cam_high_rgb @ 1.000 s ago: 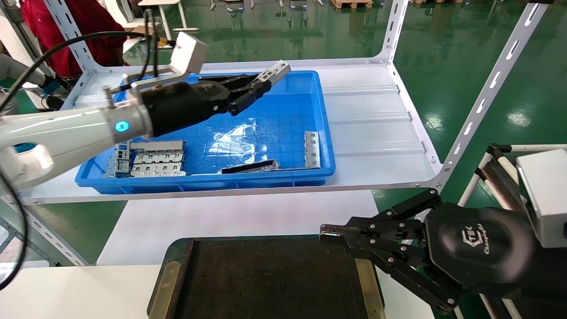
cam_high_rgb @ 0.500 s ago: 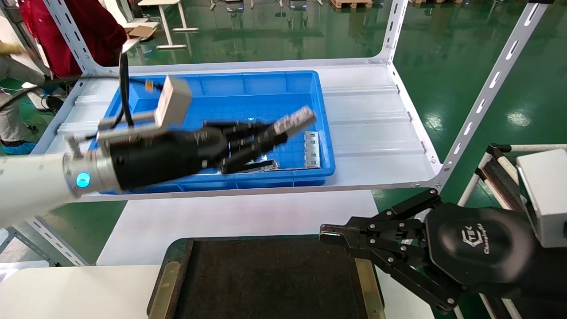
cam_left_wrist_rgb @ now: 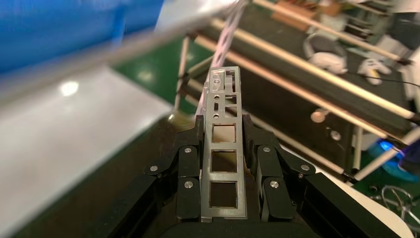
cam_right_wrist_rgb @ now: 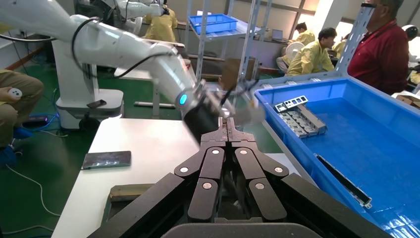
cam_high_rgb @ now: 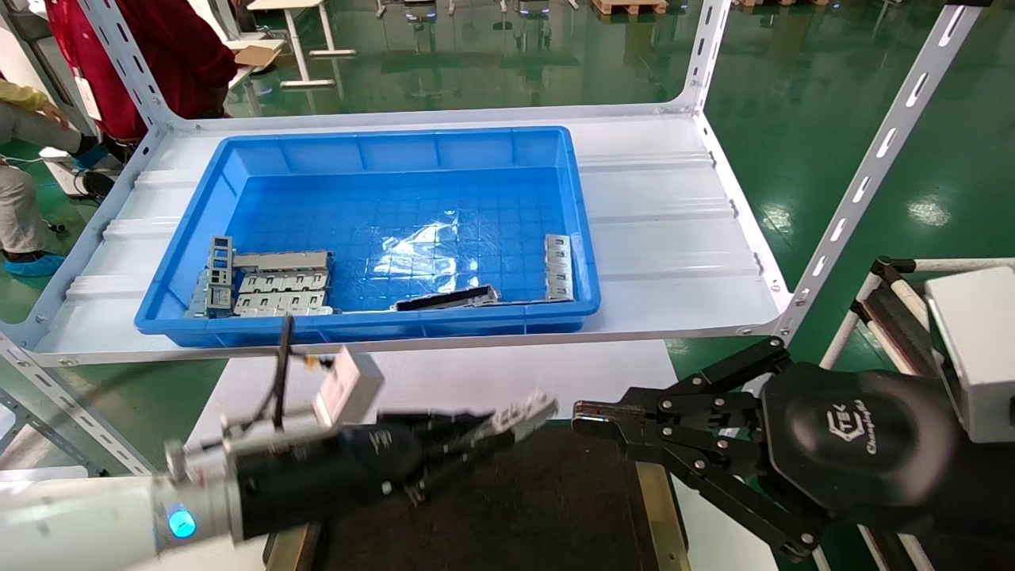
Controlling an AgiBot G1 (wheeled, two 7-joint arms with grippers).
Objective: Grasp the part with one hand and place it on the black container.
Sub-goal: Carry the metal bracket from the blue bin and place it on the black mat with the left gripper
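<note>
Bright overhead light, glare on blue bin (cam_high_rgb: 412, 254), left arm (cam_high_rgb: 238, 484) motion-blurred.

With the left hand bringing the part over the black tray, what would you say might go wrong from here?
1. The part sticks far past the left hand, so its tip could strike the parked right hand close ahead.
2. It hangs above the black container's far edge; released here, it might land off the container.

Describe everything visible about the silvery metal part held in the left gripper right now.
The silvery metal box-section part is a narrow bar of thin sheet metal with three square cut-outs in a row and smaller holes near its far end. The black left gripper clamps it between both fingers along its long sides, its far end sticking out past the fingertips. In the head view it hangs over the far edge of the flat black container, not resting on it.
</note>
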